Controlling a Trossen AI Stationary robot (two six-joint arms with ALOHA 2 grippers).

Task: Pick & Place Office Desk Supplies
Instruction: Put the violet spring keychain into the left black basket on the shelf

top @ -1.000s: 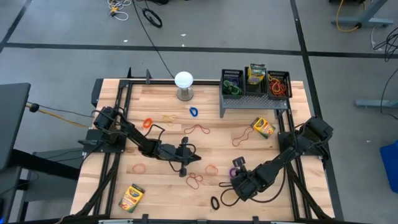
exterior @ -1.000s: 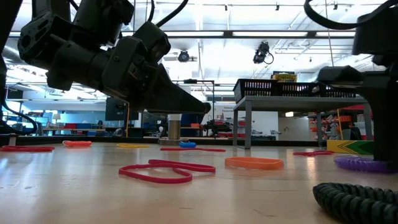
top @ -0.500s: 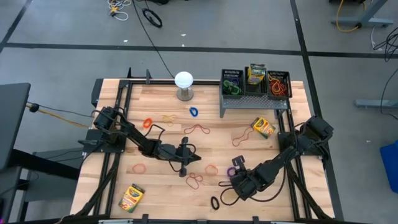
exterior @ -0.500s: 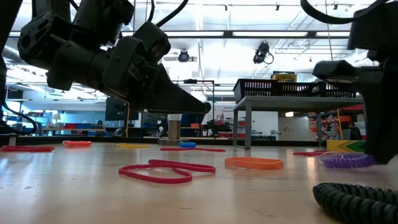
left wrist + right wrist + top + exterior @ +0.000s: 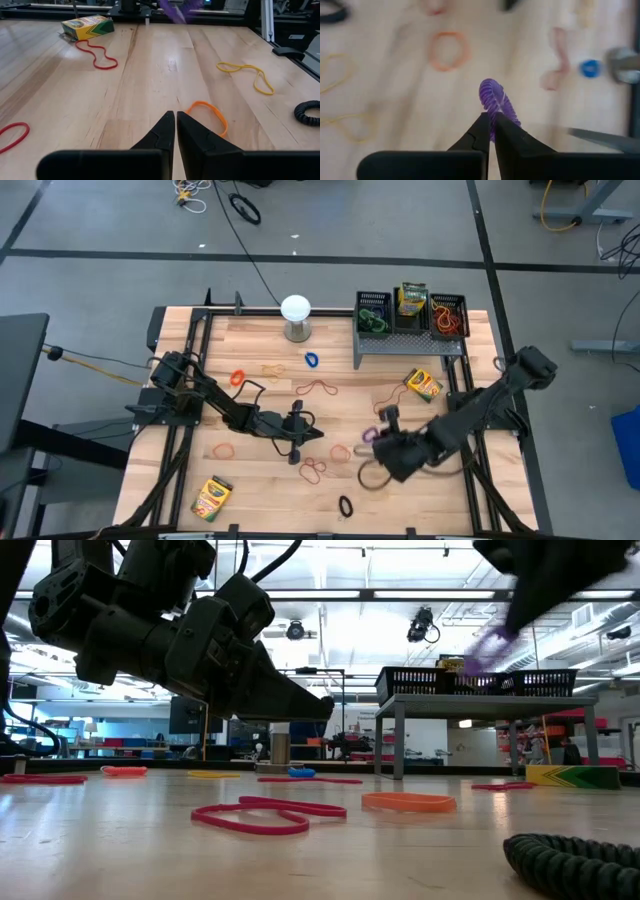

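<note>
My right gripper (image 5: 377,436) hangs above the table's right half, shut on a purple coiled band (image 5: 492,100), which also shows blurred in the low view (image 5: 490,640). My left gripper (image 5: 175,120) is shut and empty, low over the table's middle (image 5: 316,436), just short of an orange band (image 5: 207,112). Three black mesh bins (image 5: 412,313) stand on the grey riser at the far right. One crayon box (image 5: 423,384) lies flat below the riser and another (image 5: 211,498) near the front left. Loose bands lie flat on the wood. My right gripper pinches the purple coiled band by its lower end (image 5: 493,119) between its two fingertips (image 5: 481,131). The fingers slant down from the table's right side. The coil sticks out beyond the fingertips and is lifted clear of the table.
A white globe (image 5: 295,310) on a stand is at the far middle. Red bands (image 5: 318,388) (image 5: 315,470), a blue one (image 5: 311,360), a tan one (image 5: 385,400) and a black coil (image 5: 345,506) are scattered over the wood. Black frame rails line the table's sides.
My right gripper has risen from the table near the front right and gone toward the far edge, tipping as it went. The purple coiled band, which lay on the wood, has come up with it and is now clear of the table.
</note>
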